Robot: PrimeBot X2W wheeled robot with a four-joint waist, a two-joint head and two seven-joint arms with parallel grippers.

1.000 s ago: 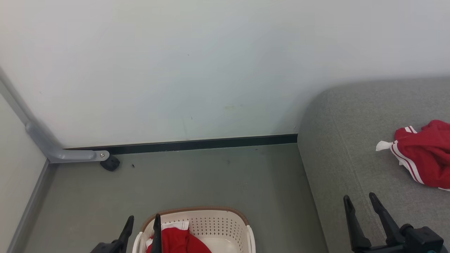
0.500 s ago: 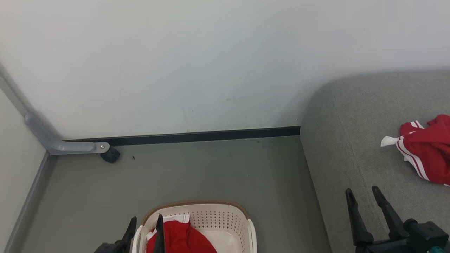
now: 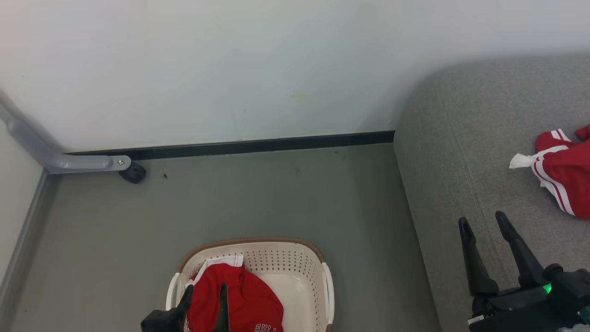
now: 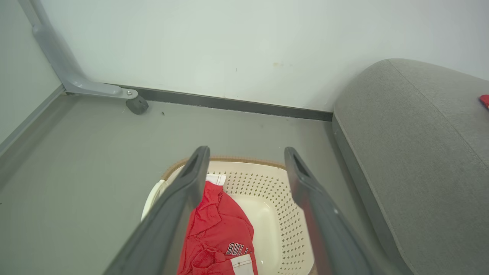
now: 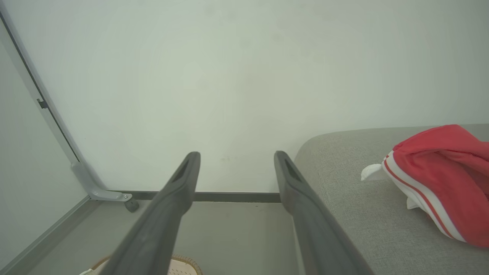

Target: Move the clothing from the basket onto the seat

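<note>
The cream perforated basket (image 3: 295, 272) (image 4: 275, 191) sits on the floor at the bottom centre of the head view. Inside it lies a crumpled red garment (image 3: 244, 299) (image 4: 217, 233) with white trim and white lettering. My left gripper (image 3: 205, 299) (image 4: 246, 160) hangs open just above that garment, nothing between its fingers. The grey seat (image 3: 461, 138) (image 5: 344, 191) (image 4: 412, 133) fills the right side. A red garment with white stripes (image 3: 564, 170) (image 5: 439, 175) lies on it. My right gripper (image 3: 484, 223) (image 5: 237, 160) stands open over the seat's front left part, empty.
A pale wall with a dark skirting strip (image 3: 239, 147) runs behind the basket. A grey metal bracket with a black foot (image 3: 131, 171) (image 4: 136, 105) stands in the left corner. Grey floor (image 3: 276, 193) lies between basket, wall and seat.
The head camera has tilted down, so the whole scene has slid up the picture. My left gripper has sunk lower over the red garment in the basket. Both grippers stay open.
</note>
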